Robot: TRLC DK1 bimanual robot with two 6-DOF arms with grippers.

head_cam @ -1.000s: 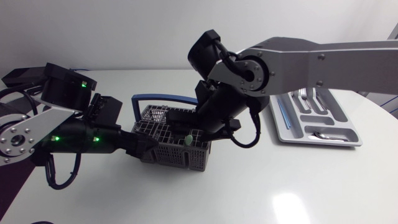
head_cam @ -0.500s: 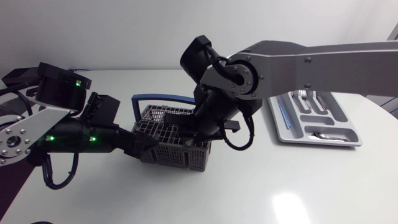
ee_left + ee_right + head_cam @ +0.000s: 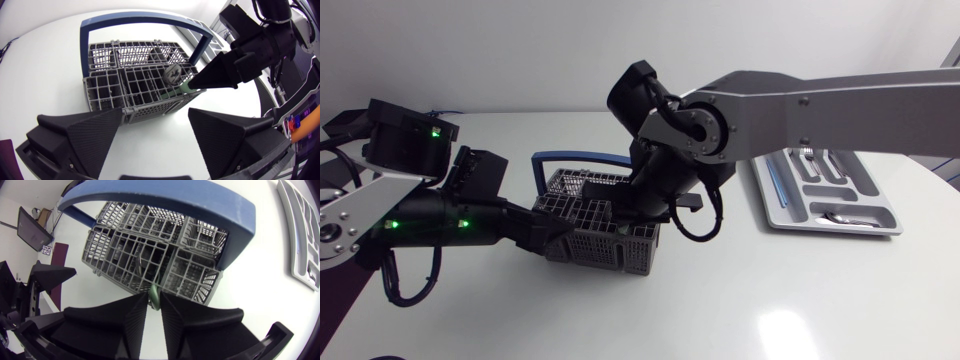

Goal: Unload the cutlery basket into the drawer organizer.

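Right gripper (image 3: 155, 300) is at the basket's top edge, pinching a green handle (image 3: 155, 290); left gripper (image 3: 156, 125) spread

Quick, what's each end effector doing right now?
Left end effector: open, empty.
Right end effector: closed on a green handle in the basket.

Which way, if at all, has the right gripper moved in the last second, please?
Hardly at all: the right gripper has stayed at the cutlery basket.

Left pincer (image 3: 156, 120) wide, right pincer (image 3: 154, 300) tight.
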